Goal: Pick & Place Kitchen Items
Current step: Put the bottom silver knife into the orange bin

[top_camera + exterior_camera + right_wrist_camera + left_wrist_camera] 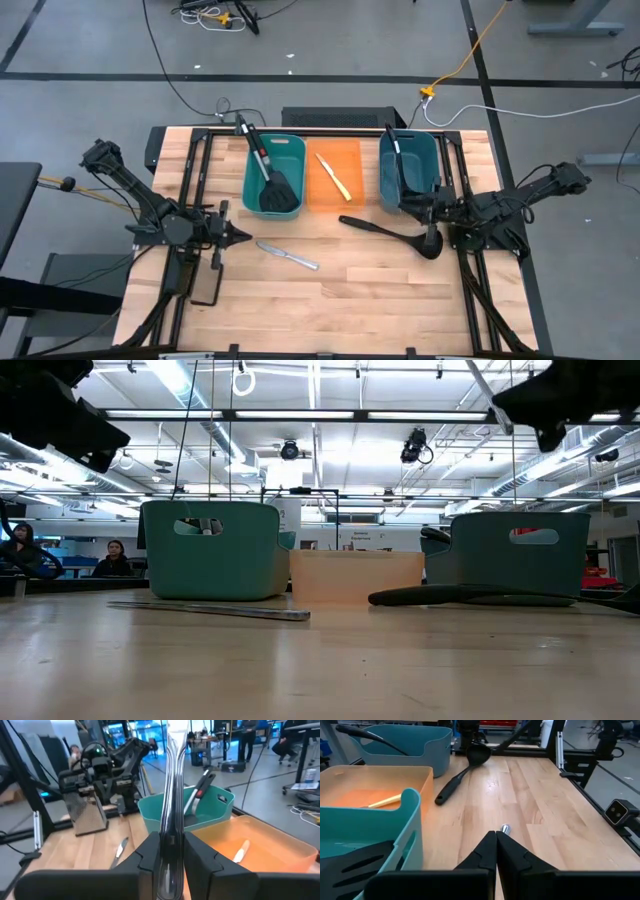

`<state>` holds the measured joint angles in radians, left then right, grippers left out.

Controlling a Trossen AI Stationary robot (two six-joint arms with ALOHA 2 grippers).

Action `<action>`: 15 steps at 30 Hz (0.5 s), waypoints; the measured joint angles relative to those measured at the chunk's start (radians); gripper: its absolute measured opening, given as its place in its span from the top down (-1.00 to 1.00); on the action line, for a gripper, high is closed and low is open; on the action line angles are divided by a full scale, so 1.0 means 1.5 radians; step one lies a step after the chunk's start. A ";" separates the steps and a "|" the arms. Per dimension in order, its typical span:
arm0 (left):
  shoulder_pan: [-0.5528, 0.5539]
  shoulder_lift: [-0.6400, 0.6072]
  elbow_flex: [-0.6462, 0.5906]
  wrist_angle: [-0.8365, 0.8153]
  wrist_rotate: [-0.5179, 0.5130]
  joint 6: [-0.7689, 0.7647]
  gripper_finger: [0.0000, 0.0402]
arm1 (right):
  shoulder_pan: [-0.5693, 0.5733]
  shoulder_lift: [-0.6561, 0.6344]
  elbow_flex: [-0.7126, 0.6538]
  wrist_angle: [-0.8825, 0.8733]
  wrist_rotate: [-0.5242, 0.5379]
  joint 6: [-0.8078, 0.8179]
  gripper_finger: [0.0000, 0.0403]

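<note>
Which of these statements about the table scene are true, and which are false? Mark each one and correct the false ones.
1. The pale-yellow knife lies in the orange bin. True.
2. The black ladle lies inside a teal bin. False: it lies on the table, in front of the right teal bin.
3. The left gripper is shut and holds nothing. True.
4. The right gripper is open and empty. False: it is shut on a slim silver utensil.
5. A silver knife lies on the table. True.
</note>
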<state>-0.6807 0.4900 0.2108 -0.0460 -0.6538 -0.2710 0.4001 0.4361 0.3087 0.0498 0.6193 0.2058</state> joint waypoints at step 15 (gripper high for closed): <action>0.000 0.000 0.000 0.001 -0.025 0.032 0.96 | -0.023 -0.025 -0.093 0.062 -0.005 0.017 0.67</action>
<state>-0.6807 0.4900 0.2111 -0.0450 -0.6918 -0.2228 0.3660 0.3988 0.1696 0.1426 0.6118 0.2316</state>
